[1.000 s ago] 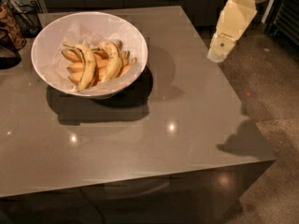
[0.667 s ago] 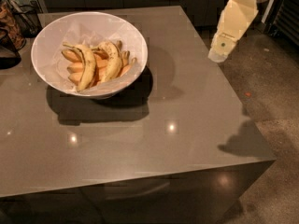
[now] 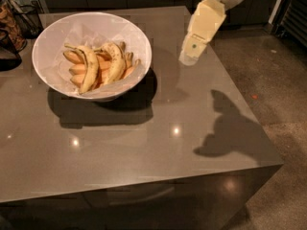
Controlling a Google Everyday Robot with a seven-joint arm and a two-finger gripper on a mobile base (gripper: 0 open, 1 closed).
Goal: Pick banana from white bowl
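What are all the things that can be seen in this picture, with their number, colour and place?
table: one, grey-brown, fills most of the view
white bowl: one, white, on the table's far left part
paper lining: one, whitish and crinkled, inside the white bowl
banana: one, yellow with brown freckles, in the white bowl, right of its middle
second large banana: one, yellow with a dark line along its edge, left of the freckled one
smaller bananas: several, orange-yellow, under the two large ones
wire container: one, dark, upper left corner of the view
floor: one, speckled brown, right of the table
tool: one, cream, above the table's far right part, apart from the white bowl
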